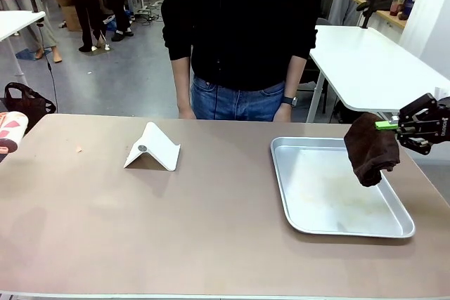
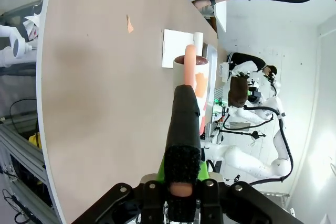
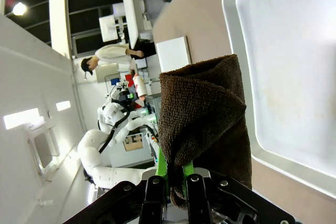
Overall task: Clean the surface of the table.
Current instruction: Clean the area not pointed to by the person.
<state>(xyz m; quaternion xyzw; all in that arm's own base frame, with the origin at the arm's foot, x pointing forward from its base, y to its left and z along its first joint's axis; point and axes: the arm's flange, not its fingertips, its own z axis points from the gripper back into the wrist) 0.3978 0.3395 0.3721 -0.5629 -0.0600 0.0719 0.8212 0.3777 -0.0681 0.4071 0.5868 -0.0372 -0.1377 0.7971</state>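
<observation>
Squarely across the front view runs the table (image 1: 176, 230), its taupe-brown top reaching from the near edge to the far edge, where a person (image 1: 242, 26) in a black top and jeans stands with both hands down at the rim. On the top, left of the middle, sits a white folded stand (image 1: 155, 149). A small orange scrap (image 1: 79, 149) lies further left, well apart from it. On the right half lies a shiny metal tray (image 1: 323, 191), its inside bare and faintly smeared.

Over the tray's right side hangs a dark brown cloth (image 1: 369, 151). The right gripper (image 1: 385, 125) comes in from the right with its jaws pinching the cloth's top fold between the green pads. Whether the cloth's lower end touches the tray I cannot tell.

At the table's left edge the left gripper (image 2: 185, 93) is off the top, its jaws pressed together on what looks like the handle of a red-and-white lint roller (image 1: 10, 130), which is tipped on its side.

Behind the person, at right, stands a white-topped table (image 1: 365, 61).
</observation>
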